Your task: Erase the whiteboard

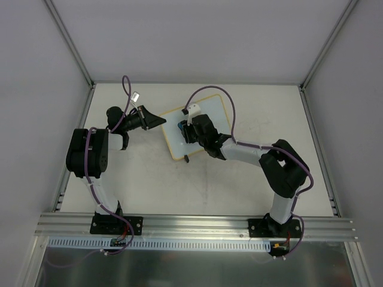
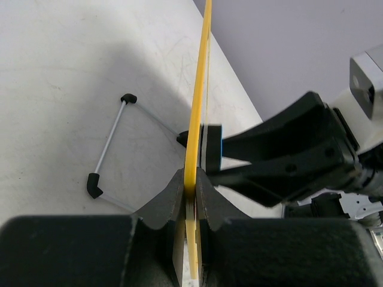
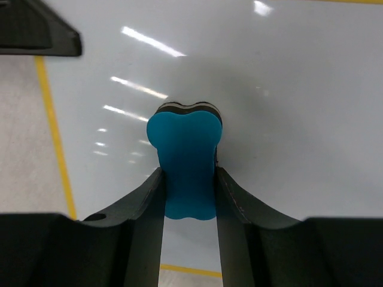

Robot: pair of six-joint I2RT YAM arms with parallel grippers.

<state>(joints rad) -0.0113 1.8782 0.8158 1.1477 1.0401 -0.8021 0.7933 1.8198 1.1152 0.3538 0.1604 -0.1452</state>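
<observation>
The whiteboard, white with a pale-yellow frame, lies in the middle of the table. My left gripper is shut on its left edge; in the left wrist view the yellow frame runs edge-on between the closed jaws of the left gripper. My right gripper is shut on the blue eraser and presses it on the glossy board face. The eraser also shows in the left wrist view. No marks show on the visible board surface.
A thin white rod with black ends lies on the table beside the board. Grey walls close the table on three sides. An aluminium rail runs along the near edge.
</observation>
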